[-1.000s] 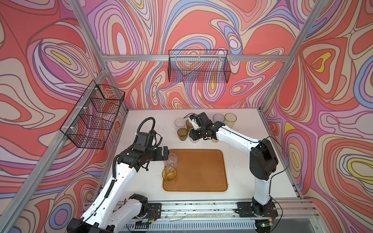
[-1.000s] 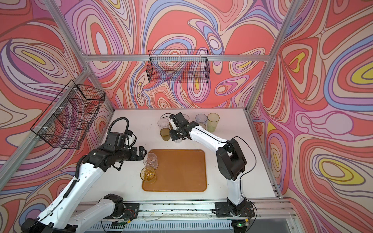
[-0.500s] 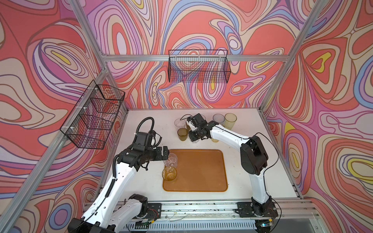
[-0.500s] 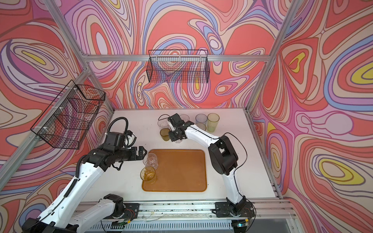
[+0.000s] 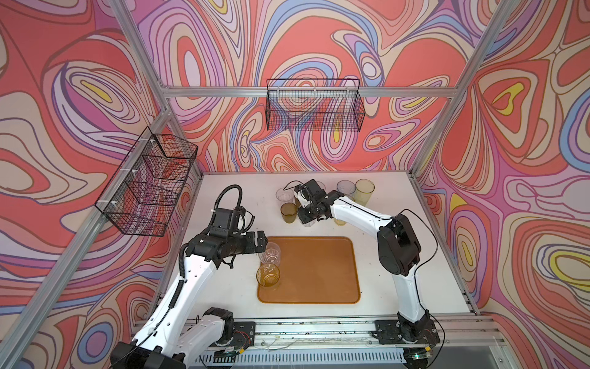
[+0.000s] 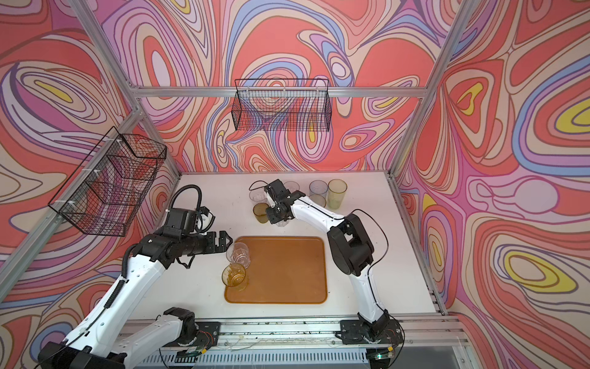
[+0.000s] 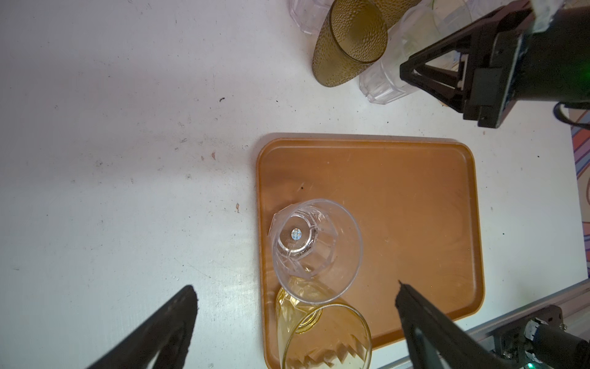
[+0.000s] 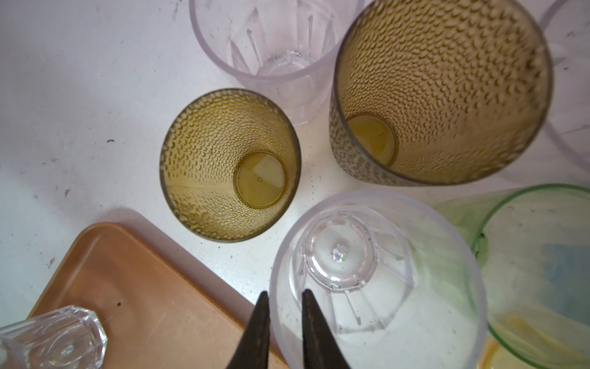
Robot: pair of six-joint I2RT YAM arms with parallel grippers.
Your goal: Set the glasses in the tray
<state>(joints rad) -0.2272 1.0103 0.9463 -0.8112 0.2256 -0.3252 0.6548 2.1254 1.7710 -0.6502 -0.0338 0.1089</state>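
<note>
The orange-brown tray lies mid-table. Along its left edge stand a clear faceted glass and an amber glass. My left gripper hangs open just left of the clear one, holding nothing. Behind the tray stands a cluster of glasses. There my right gripper is closing on the rim of another clear faceted glass, one finger inside, one outside. Two olive-brown glasses and a green glass crowd it.
A further clear glass, a tall grey-blue one and a tall yellow one stand at the back. Black wire baskets hang on the back wall and the left wall.
My right gripper's jaws have narrowed around the clear glass rim, and the right arm's elbow has swung toward the tray. The left arm has stayed still.
</note>
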